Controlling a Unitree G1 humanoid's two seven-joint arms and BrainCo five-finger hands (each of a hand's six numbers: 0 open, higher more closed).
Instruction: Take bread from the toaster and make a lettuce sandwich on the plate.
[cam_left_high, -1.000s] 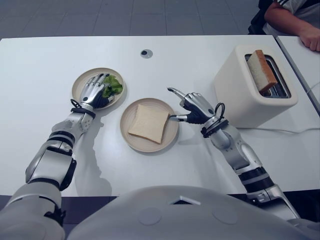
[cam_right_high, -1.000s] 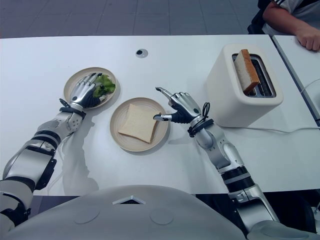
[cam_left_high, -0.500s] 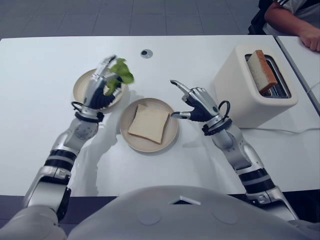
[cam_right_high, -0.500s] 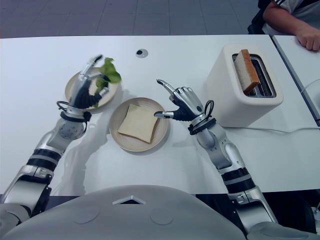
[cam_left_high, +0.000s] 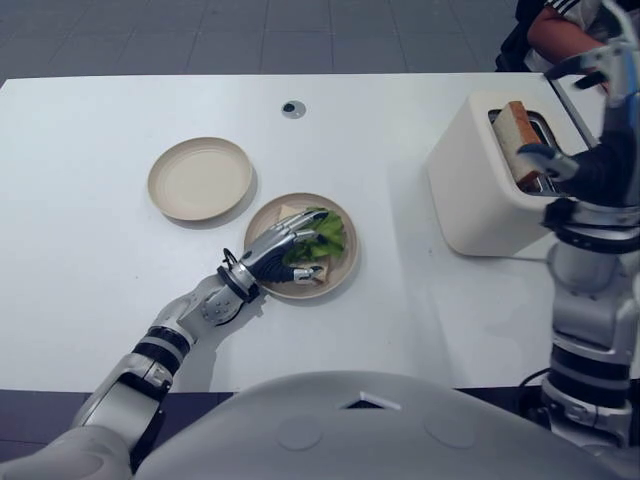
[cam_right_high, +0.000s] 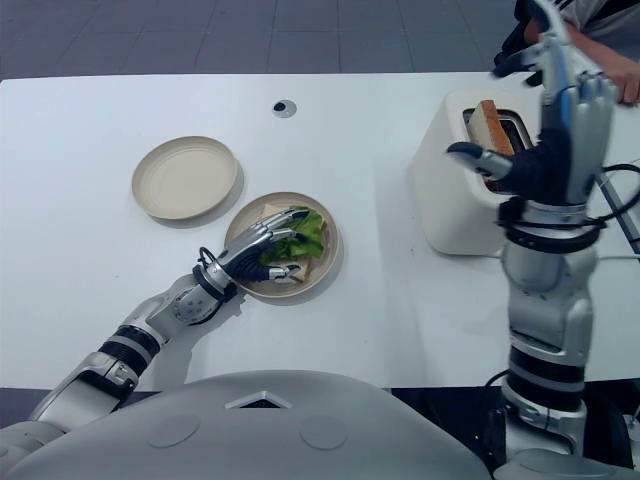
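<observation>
**Left eye view:** The left hand (cam_left_high: 272, 252) reaches over the plate (cam_left_high: 346, 268) near the middle of the white table (cam_left_high: 80, 250). Its fingers are open over a leaf of lettuce (cam_left_high: 324, 232) that rests on the bread slice (cam_left_high: 289, 211) lying there. An empty plate (cam_left_high: 200, 178) sits at ten o'clock from the first, close by but not touching. The toaster (cam_left_high: 470, 200) stands at about two o'clock, with a second slice (cam_left_high: 516, 130) upright in its slot. The right hand (cam_left_high: 600, 150) is held high at the toaster's three o'clock side, fingers spread and holding nothing.

**Right eye view:** The lettuce (cam_right_high: 305, 232) lies between the left hand's (cam_right_high: 250, 256) upper fingers and its thumb, covering most of the bread slice (cam_right_high: 271, 211). The right hand (cam_right_high: 560, 150) is raised with its palm toward the toaster (cam_right_high: 445, 200) and its thumb reaching over the top edge near the second slice (cam_right_high: 488, 125). A small dark disc (cam_right_high: 284, 105) is set in the table at twelve o'clock from the plate.
</observation>
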